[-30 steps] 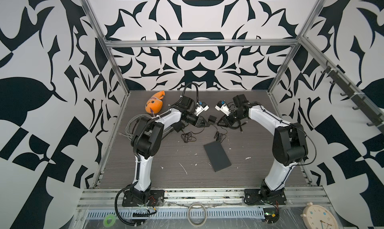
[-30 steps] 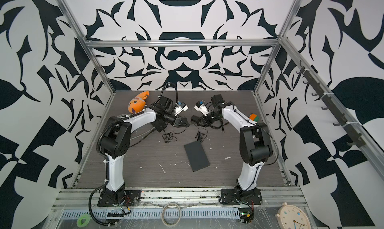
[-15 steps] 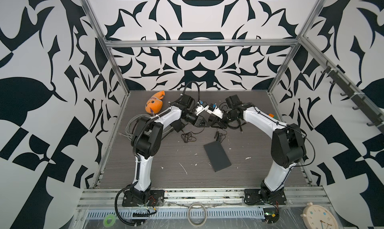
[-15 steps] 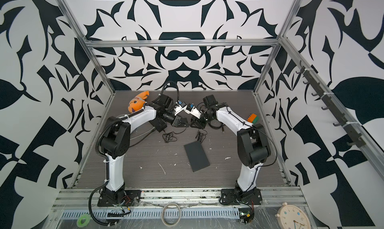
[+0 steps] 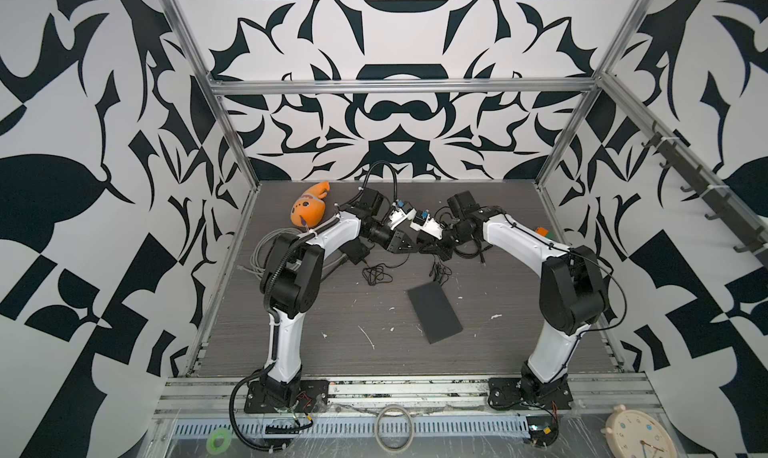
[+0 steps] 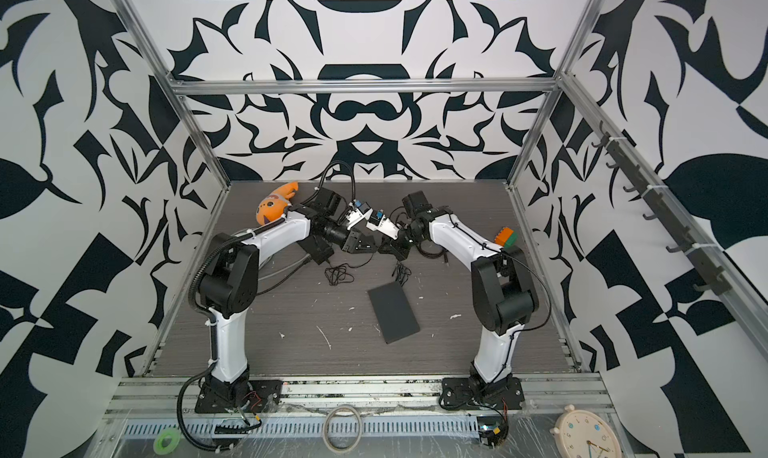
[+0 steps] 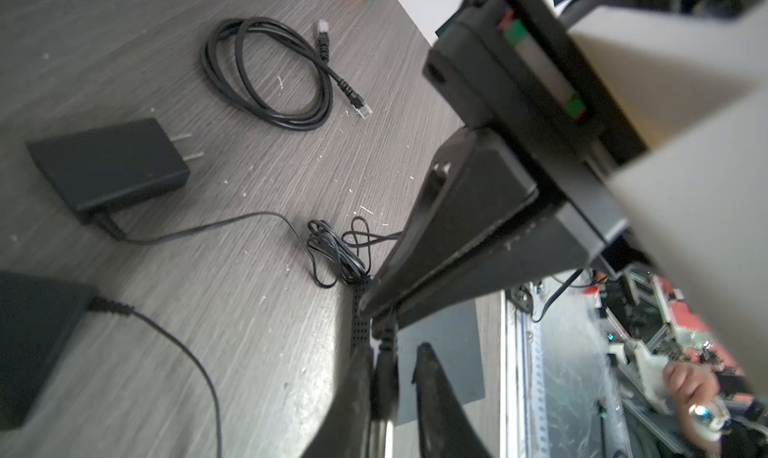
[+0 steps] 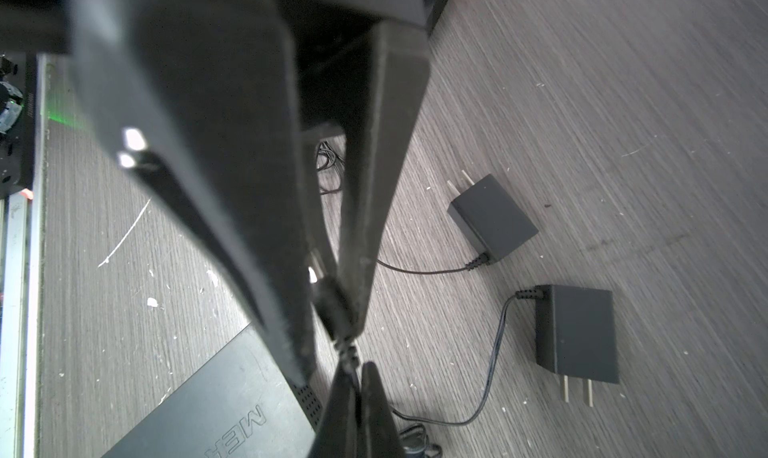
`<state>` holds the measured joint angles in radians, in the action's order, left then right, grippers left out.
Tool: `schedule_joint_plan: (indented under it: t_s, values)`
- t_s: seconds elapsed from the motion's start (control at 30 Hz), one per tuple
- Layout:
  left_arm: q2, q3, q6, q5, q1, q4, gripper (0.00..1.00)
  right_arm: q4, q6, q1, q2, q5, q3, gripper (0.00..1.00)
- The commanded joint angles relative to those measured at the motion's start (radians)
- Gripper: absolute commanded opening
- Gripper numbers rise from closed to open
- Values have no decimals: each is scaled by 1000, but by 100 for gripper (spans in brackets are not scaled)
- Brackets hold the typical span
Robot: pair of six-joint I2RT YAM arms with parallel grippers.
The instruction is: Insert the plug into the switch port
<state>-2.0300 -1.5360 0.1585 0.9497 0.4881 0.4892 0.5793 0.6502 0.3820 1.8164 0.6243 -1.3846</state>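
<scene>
Well, in a top view the switch (image 5: 434, 310) lies flat. Right wrist: right gripper (image 8: 332, 358) closed tight on the plug (image 8: 330, 306), in the air; it seems light and stiff, so I hold the cord end just behind its barrel. Left wrist: left gripper (image 7: 392, 356) slightly open around the plug's barrel (image 7: 386, 335).

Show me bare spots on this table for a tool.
Free: the grey table's strip between flat black box and front rail; between box and right arm. Crowded: back middle, with black cables, adapters, left gripper and right gripper.

switch (image 5: 434, 310) and cable coils (image 5: 376, 274) block the middle, bare table (image 5: 395, 362) in front
</scene>
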Motion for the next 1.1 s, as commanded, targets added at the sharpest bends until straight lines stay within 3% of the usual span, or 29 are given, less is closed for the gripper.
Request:
schedule_joint_plan:
  t_s: [0.0,0.87,1.07]
  values:
    - [58,39,-33,15,-13,-54,25,-2,-4,3,-10,14,-5,2]
    - [81,92,-99,57,-21,-159,25,17,-7,3,11,-10,-16,2]
    - [73,90,-104,58,-21,-153,12,15,-13,3,9,-8,-19,2]
